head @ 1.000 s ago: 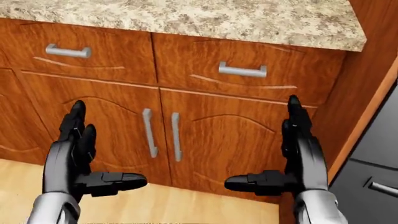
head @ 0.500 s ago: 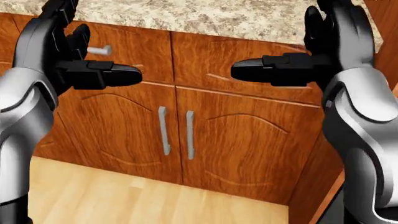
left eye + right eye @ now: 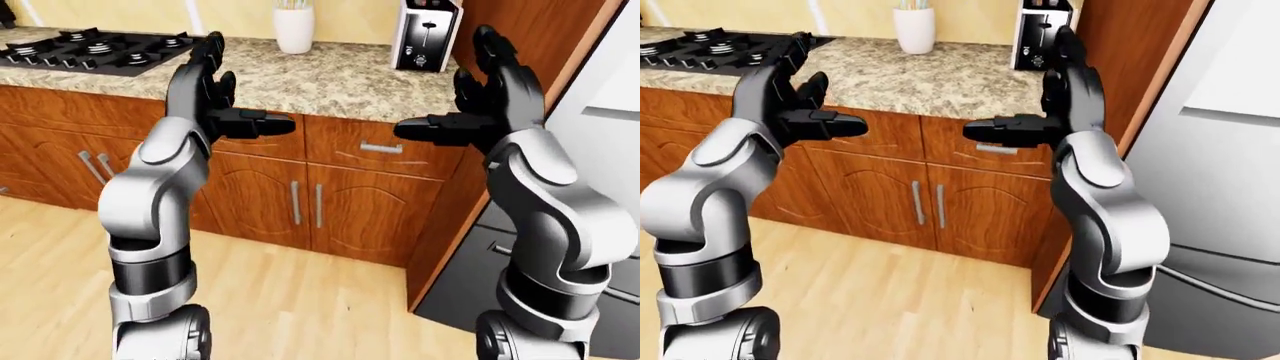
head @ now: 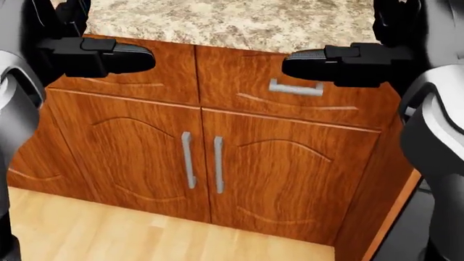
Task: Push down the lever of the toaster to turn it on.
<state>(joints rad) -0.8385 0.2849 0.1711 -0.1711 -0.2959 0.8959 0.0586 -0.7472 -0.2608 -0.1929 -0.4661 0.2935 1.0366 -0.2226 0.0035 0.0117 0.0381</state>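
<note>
Both arms have risen since a second ago, from cabinet-door height to the edge of the worktop (image 3: 330,79), so the reach is starting. The left hand (image 3: 215,94) and right hand (image 3: 490,101) hold their fingers spread, thumbs pointing inward, gripping nothing. The toaster (image 3: 425,34) stands at one o'clock in the left-eye view, lever (image 3: 428,31) up, well beyond the right hand. At twelve, a white vase (image 3: 293,26) holds pale stalks.
</note>
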